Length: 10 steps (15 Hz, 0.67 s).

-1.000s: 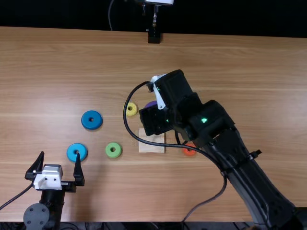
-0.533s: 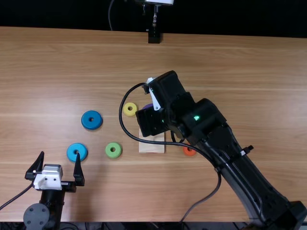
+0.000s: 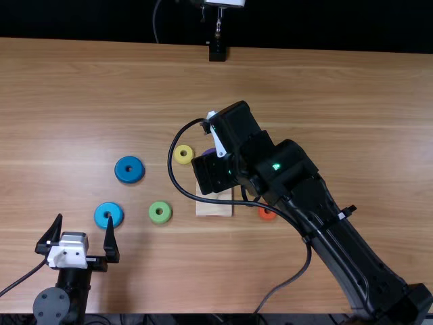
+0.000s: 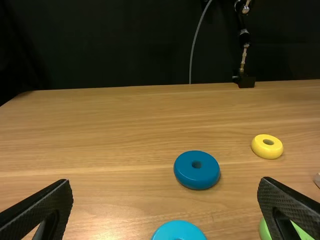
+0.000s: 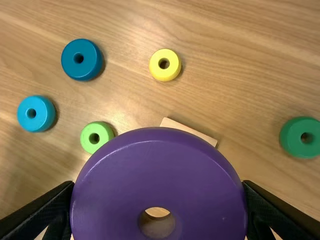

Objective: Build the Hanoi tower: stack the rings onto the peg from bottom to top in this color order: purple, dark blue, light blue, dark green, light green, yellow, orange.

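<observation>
Tower base (image 3: 214, 209): a pale block on the counter (image 3: 101, 81), partly under my right arm (image 3: 342, 247) in the top view.
Purple ring (image 5: 165, 175): held close to the base; I can't judge its height, nor whether its hole lines up with the peg.
Right pincer (image 5: 157, 187): gripping the purple ring, a finger against either side.
Left pincer (image 3: 84, 218): empty, fingers wide apart, near the counter's near edge.
Purple onto peg: the step in hand, I judge, and the first of seven. Next I need the hole centred over the peg, the ring level, then a straight descent before I let go. Off-centre, it could catch on the peg's tip and tilt.
Dark blue ring (image 3: 129, 169): lying flat beyond the light blue ring (image 3: 109, 214); it comes after purple.
Dark green ring (image 5: 302, 137): the right wrist view gives me this, well apart from the light green ring (image 3: 160, 212); from above, I think my right arm covers it.
Orange ring (image 3: 267, 214): the top view gives me this, beside the arm's cable (image 3: 287, 215), where the right wrist view is no help.
Yellow ring (image 3: 183, 154): the left wrist view adds its rounded side; the top view, its place just beyond the base.
</observation>
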Each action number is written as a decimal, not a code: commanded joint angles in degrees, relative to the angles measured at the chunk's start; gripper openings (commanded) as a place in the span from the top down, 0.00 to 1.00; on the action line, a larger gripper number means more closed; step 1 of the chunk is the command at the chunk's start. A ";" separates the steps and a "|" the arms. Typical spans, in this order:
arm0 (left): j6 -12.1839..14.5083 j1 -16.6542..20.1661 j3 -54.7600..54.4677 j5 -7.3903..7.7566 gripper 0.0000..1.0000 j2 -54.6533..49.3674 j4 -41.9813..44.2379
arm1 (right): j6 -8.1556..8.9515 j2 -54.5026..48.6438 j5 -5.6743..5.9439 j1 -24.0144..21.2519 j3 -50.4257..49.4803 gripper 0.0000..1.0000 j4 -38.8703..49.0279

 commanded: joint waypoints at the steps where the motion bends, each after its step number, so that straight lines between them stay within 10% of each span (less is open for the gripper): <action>1: 0.33 0.33 -1.02 0.03 0.00 -0.67 -1.74 | 0.11 0.52 -0.06 0.09 -1.91 1.00 0.10; 10: 0.33 0.24 -1.02 0.03 0.00 -0.67 -1.74 | 0.21 0.70 -0.06 0.00 -3.49 1.00 0.52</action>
